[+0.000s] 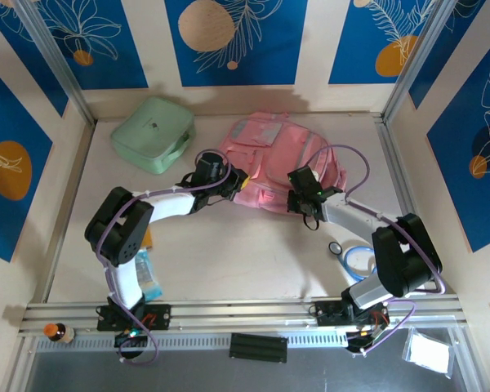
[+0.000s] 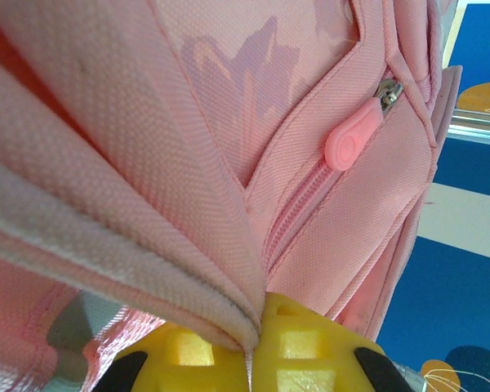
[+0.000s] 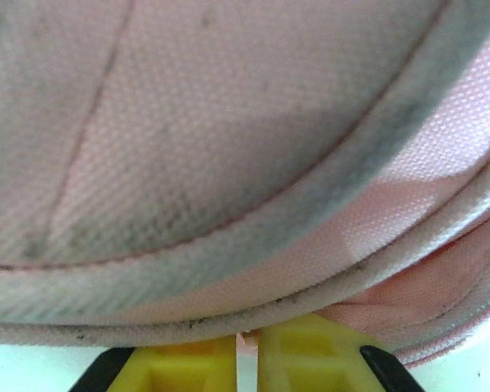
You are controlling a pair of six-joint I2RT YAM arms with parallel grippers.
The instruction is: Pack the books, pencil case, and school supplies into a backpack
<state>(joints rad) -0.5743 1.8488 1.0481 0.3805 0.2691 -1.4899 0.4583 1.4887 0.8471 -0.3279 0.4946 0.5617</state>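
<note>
Left fingers (image 2: 188, 359) and right fingers (image 3: 310, 359) pinch edges of the soft pink fabric backpack (image 1: 269, 155), upper centre. Likely opening it; next, spread its mouth.

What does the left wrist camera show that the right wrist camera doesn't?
Left wrist view: a pink zipper pull at the top of a pocket zip, with a blue wall panel beyond. Right wrist view: a curved, grey-soiled piped edge sweeping across the frame. Shared: pink backpack fabric up close, with the left end effector and the right end effector each shut on a fold of it.
</note>
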